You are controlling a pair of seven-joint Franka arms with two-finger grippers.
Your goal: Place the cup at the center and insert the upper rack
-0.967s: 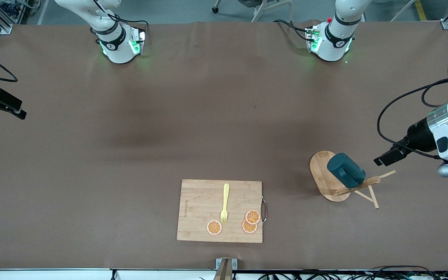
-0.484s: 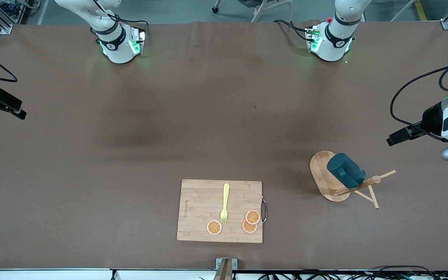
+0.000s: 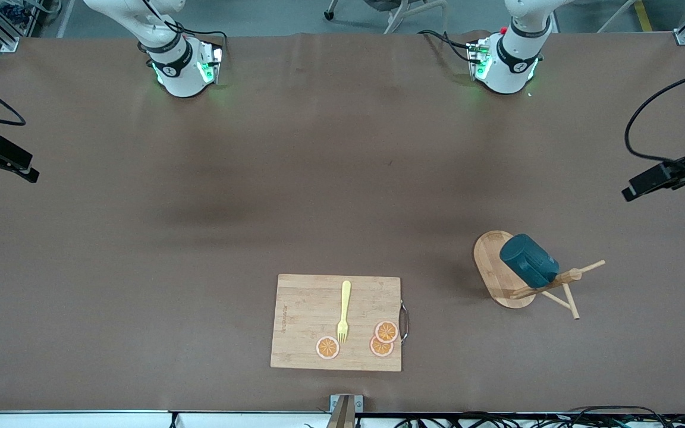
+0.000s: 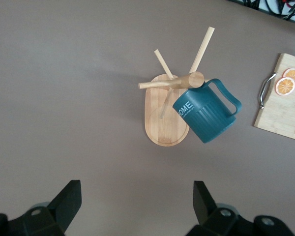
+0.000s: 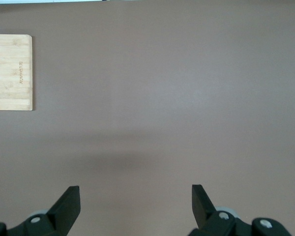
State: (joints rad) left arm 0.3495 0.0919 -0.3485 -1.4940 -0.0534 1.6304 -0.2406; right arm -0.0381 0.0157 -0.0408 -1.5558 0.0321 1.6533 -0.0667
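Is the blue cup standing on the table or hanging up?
Hanging up. The cup sits tilted on a peg of the wooden stand, above its base, not on the table.

Surface (image 3: 319,178): plain matte brown. Cup (image 3: 528,260): dark teal, ribbed sides, white lettering near rim. Rack (image 3: 500,279): pale bamboo, base, post and pegs alike. Cutting board (image 3: 307,321): light wood grain, metal handle. Fork (image 3: 343,312): yellow. Three fruit slices (image 3: 386,331): orange, pale rind. Left hand (image 4: 132,209) fingers (image 4: 66,204): black. Right hand (image 5: 135,206): black.
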